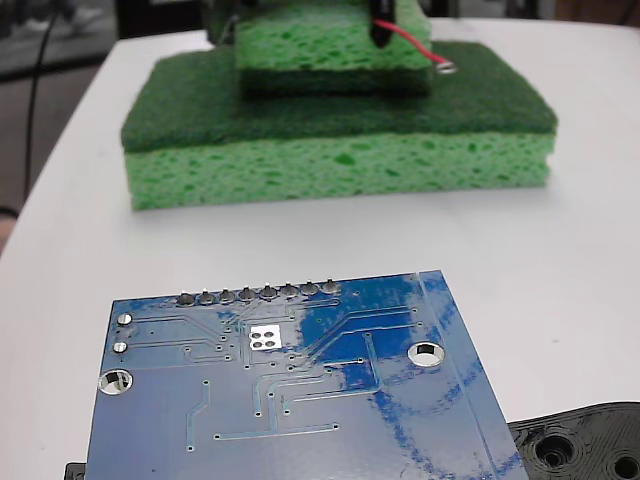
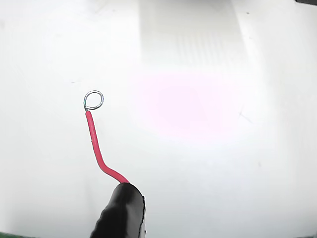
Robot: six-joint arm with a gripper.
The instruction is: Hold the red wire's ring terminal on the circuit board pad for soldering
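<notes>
The blue circuit board (image 1: 300,400) lies at the front of the fixed view, and its pad (image 1: 265,337), a small silver square, sits near the board's far edge. The red wire (image 1: 410,45) shows at the top right over the green sponges. The black gripper finger holding it runs off the top edge, and the ring terminal (image 1: 446,68) points right, far from the pad. In the wrist view the red wire (image 2: 94,141) rises from the black gripper finger to the ring terminal (image 2: 93,99) over white table. A gripper finger shows in both views.
A large green sponge (image 1: 340,150) with a smaller one (image 1: 330,50) stacked on it stands behind the board. A black plastic part with holes (image 1: 580,445) lies at the board's front right. Dark shapes (image 1: 222,20) sit at the top edge.
</notes>
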